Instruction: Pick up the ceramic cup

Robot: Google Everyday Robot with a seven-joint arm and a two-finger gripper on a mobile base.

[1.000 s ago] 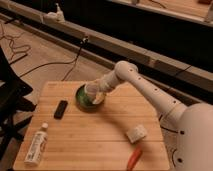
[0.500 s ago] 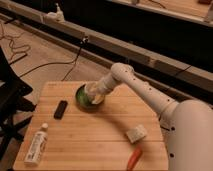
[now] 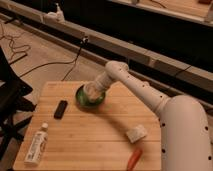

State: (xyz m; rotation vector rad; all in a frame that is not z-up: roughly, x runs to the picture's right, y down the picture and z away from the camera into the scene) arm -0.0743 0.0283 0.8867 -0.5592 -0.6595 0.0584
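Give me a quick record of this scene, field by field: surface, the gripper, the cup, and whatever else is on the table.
surface: wooden table
gripper: gripper down over the green dish, at the table's far side
target: ceramic cup, pale, at the gripper's tip, over the green dish
left of dish: black remote
front left: white tube
front right: pale block, orange carrot-like item

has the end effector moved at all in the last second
Yes, slightly. The end effector has shifted a little left, further over the green dish on the wooden table, judged against the black remote, which stayed put.
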